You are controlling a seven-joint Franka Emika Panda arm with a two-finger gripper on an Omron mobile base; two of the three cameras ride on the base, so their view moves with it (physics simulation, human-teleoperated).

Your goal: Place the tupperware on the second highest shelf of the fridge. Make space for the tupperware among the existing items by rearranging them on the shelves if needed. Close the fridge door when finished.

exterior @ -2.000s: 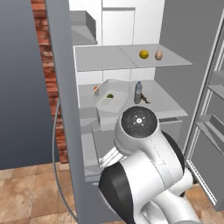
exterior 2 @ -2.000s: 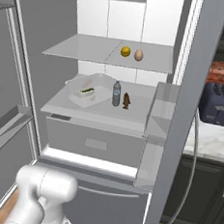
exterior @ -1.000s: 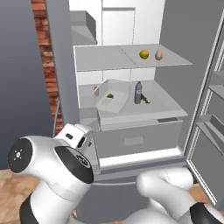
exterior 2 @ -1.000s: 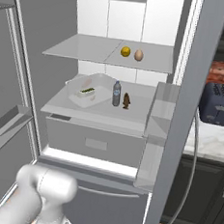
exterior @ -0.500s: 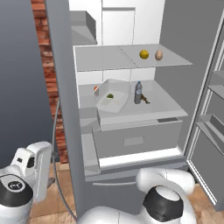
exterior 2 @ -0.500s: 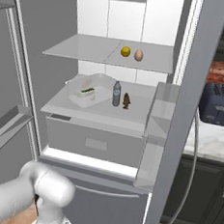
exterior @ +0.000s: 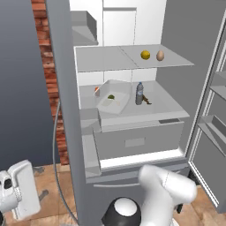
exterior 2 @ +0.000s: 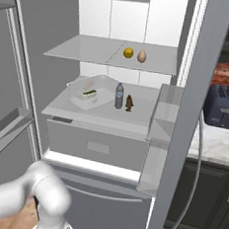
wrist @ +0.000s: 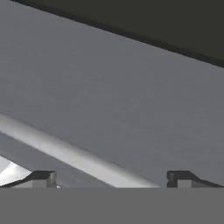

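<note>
Now our arm has swung down left, end effector [wrist: 109, 178] spread wide by the fridge [exterior: 62, 110] door; the tupperware [exterior: 110, 102] sits shelved.

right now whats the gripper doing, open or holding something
Gripper: open, jaws wide apart, holding nothing, close to the grey fridge door.

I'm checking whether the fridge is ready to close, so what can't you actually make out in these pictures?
- Small red-orange piece: left base view, too small to identify, partly behind the tupperware.
- Small dark brown item beside the clear bottle: left base view, too small to name.
- Fingers: hand view, cut off by the bottom edge.
</note>
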